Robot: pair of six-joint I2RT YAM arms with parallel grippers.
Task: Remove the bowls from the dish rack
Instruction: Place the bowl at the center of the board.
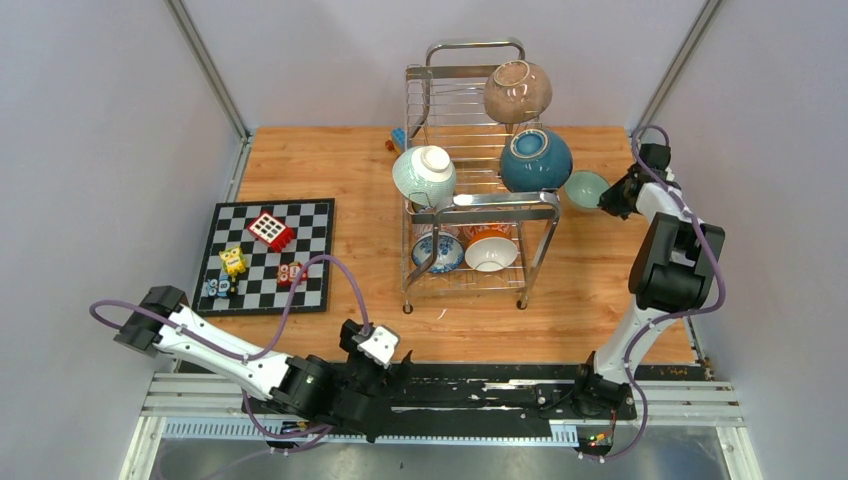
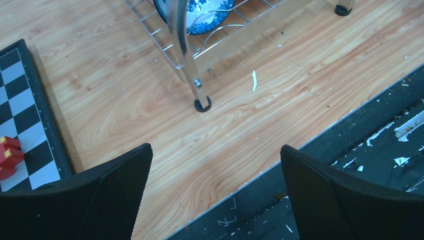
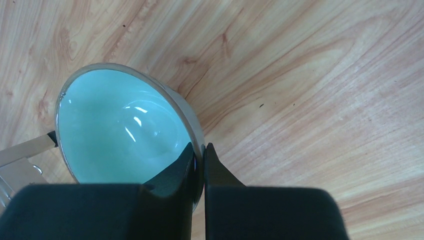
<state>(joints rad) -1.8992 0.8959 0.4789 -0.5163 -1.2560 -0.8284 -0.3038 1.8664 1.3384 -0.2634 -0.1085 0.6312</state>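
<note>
The right gripper (image 3: pixel 200 155) is closed on the rim of a green bowl (image 3: pixel 120 125), one finger inside and one outside, a pinch that keeps the bowl mouth-up. The bowl is just right of the rack (image 1: pixel 497 203), low over the table (image 1: pixel 320 160); whether it touches the wood I cannot tell. That spot looks chosen as bare wood away from the rack's legs. The left gripper (image 2: pixel 215 150) hangs wide open and empty by the rack's near-left foot. In the rack, a brown bowl (image 1: pixel 517 91), teal bowl (image 1: pixel 536 160) and pale bowl (image 1: pixel 424 176) sit on top, with a blue bowl (image 1: pixel 438 252) and orange bowl (image 1: pixel 490 250) below, where the upper tier and near handle crowd any reach. The board (image 1: pixel 310 225) with blocks (image 1: pixel 270 231) lies left, well apart.
</note>
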